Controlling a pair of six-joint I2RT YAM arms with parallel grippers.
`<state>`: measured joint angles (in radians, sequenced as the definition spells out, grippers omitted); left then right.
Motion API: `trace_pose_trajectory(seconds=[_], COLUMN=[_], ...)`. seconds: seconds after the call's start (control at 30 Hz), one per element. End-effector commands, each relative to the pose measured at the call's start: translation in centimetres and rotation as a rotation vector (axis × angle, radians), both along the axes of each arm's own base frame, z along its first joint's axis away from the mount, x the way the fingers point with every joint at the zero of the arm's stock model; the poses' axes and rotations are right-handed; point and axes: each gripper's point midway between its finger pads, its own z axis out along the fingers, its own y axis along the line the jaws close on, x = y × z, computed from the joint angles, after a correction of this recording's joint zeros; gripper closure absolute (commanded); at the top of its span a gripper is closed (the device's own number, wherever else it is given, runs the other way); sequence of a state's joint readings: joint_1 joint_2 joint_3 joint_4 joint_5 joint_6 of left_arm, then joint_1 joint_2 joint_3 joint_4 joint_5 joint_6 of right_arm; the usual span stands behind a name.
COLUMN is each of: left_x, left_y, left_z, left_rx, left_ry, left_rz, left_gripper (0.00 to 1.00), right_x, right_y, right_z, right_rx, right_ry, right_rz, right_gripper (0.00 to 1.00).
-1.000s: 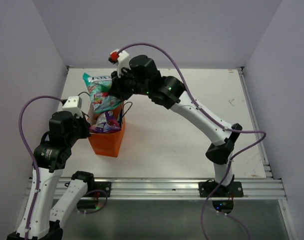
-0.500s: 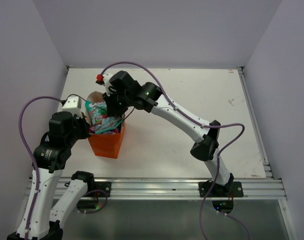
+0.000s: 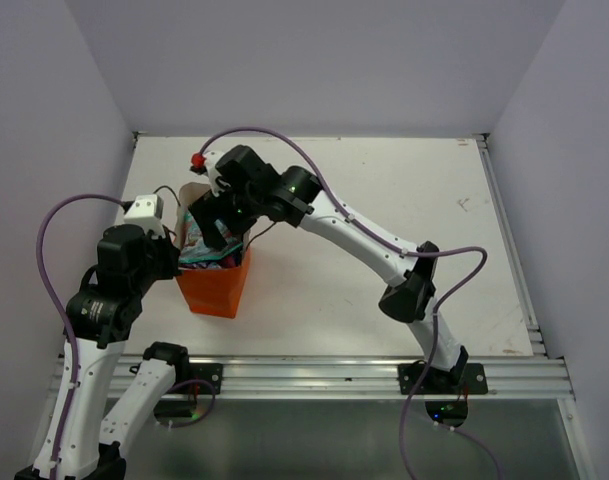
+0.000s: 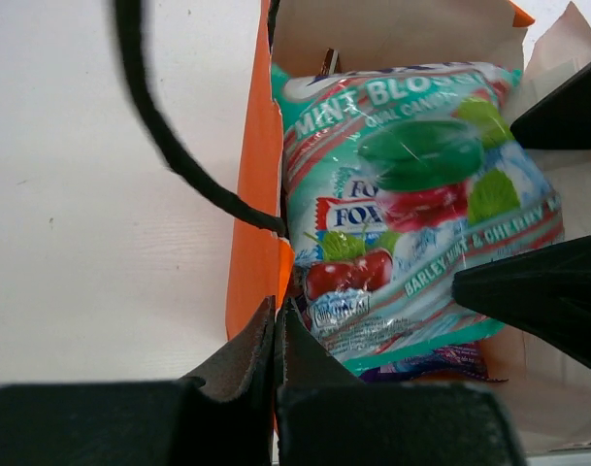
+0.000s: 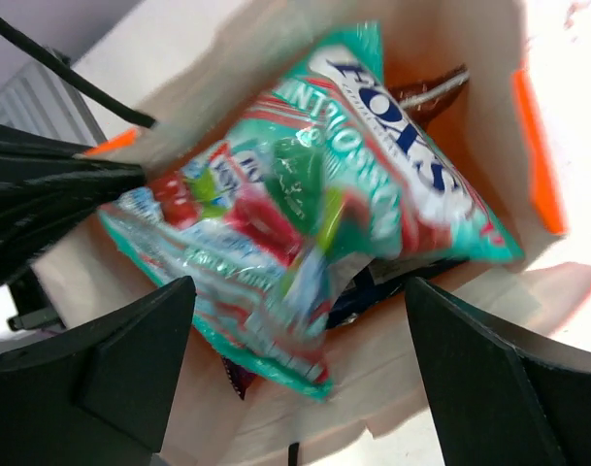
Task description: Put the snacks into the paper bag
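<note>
The orange paper bag [image 3: 216, 288] stands upright at the table's left. The green-white-pink sweets packet [image 4: 411, 214] [image 5: 305, 194] lies loose on top of the other snacks inside it. A purple packet's edge [image 4: 431, 361] and a dark blue bag [image 5: 368, 296] peek from under it. My right gripper [image 3: 214, 228] [image 5: 300, 291] hovers over the bag's mouth, open, fingers wide on either side of the packet and not touching it. My left gripper [image 4: 278, 311] [image 3: 174, 262] is shut on the bag's orange left wall [image 4: 256, 223] at its rim.
A black cord handle [image 4: 169, 146] loops over the bag's left side, outside it. The white table [image 3: 384, 260] stretches to the right and back; purple walls close it in on three sides.
The right gripper carried the sweets packet down into the bag and opened, letting it go. The packet now rests inside. The left gripper has kept its hold on the bag.
</note>
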<state>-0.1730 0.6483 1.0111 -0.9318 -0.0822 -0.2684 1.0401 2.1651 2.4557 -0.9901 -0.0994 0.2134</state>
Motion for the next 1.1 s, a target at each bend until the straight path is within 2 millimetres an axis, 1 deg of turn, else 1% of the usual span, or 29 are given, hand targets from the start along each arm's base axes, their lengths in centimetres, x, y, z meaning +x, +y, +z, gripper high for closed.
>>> trace_pose_trajectory(seconds=[0.0,0.03,0.07,0.1,0.13,0.17,0.23,0.27,0.3,0.37,0.4,0.47,0.5,0.53,0.57,0.6,0.67,0.73,0.9,0.93,1.0,1.03,1.07], left_x=[0.5,0.5,0.5,0.5,0.5,0.6,0.6,0.7,0.8,0.9,0.9,0.9,0.9,0.8,0.8,0.8,0.9,0.9,0.9,0.9,0.9,0.9,0.9], left_y=[-0.7,-0.7,-0.7,-0.7,-0.7,-0.7,-0.8,-0.9,-1.0,-1.1,-1.1,-1.1,-1.1,-1.0,-1.0,-1.0,-1.1,-1.1,-1.1,-1.1,-1.0,-1.0,-1.0], left_z=[1.5,1.4,1.4,1.4,1.4,1.3,1.1,1.0,1.0,0.8,0.9,0.9,0.9,0.9,0.9,0.9,0.8,0.8,0.8,0.8,0.8,0.8,0.9], left_rx=[-0.008,-0.007,-0.007,-0.007,-0.007,-0.007,-0.008,-0.01,-0.011,-0.01,-0.01,-0.009,-0.009,-0.008,-0.009,-0.009,-0.009,-0.011,-0.01,-0.01,-0.01,-0.009,-0.011], left_ry=[-0.058,-0.057,-0.055,-0.057,-0.055,-0.052,-0.047,-0.042,-0.044,-0.036,-0.037,-0.038,-0.039,-0.038,-0.039,-0.039,-0.034,-0.037,-0.04,-0.04,-0.042,-0.044,-0.048], left_rz=[-0.039,-0.04,-0.039,-0.04,-0.04,-0.04,-0.044,-0.048,-0.051,-0.056,-0.058,-0.057,-0.054,-0.053,-0.053,-0.053,-0.056,-0.055,-0.056,-0.056,-0.052,-0.053,-0.051], left_gripper=[1.0,1.0,1.0,1.0,1.0,1.0,1.0,1.0,1.0,1.0,1.0,1.0,1.0,1.0,1.0,1.0,1.0,1.0,1.0,1.0,1.0,1.0,1.0], right_x=[0.3,0.0,0.2,0.3,0.8,0.3,0.6,0.9,1.0,1.2,1.1,0.7,0.1,-0.2,-0.3,-0.7,-0.8,-1.0,-1.3,-1.3,-1.2,-1.3,-1.3], right_y=[-1.8,-3.2,-4.0,-4.7,-6.1,-7.8,-8.8,-9.7,-9.9,-10.3,-10.2,-10.1,-9.7,-9.3,-8.8,-8.4,-7.9,-7.3,-5.4,-5.3,-4.7,-4.6,-4.2], right_z=[13.7,16.6,18.7,19.5,20.7,22.7,22.0,21.2,19.7,17.8,16.5,15.0,13.5,12.7,12.3,10.1,8.8,6.8,4.8,5.0,4.3,4.2,3.7], right_rx=[0.287,0.337,0.38,0.394,0.407,0.443,0.407,0.361,0.314,0.251,0.237,0.227,0.232,0.238,0.26,0.238,0.234,0.205,0.199,0.207,0.2,0.2,0.191], right_ry=[-0.235,-0.278,-0.321,-0.34,-0.375,-0.405,-0.426,-0.428,-0.417,-0.389,-0.345,-0.293,-0.237,-0.21,-0.192,-0.144,-0.118,-0.082,-0.038,-0.037,-0.025,-0.022,-0.01], right_rz=[-0.043,-0.069,-0.099,-0.123,-0.182,-0.208,-0.237,-0.264,-0.269,-0.291,-0.307,-0.321,-0.311,-0.308,-0.306,-0.311,-0.317,-0.316,-0.288,-0.285,-0.282,-0.279,-0.272], right_gripper=[0.06,0.06,0.06,0.05,0.04,0.03,0.02,0.02,0.02,0.02,0.04,0.07,0.11,0.12,0.14,0.21,0.29,0.31,0.32,0.32,0.33,0.35,0.42])
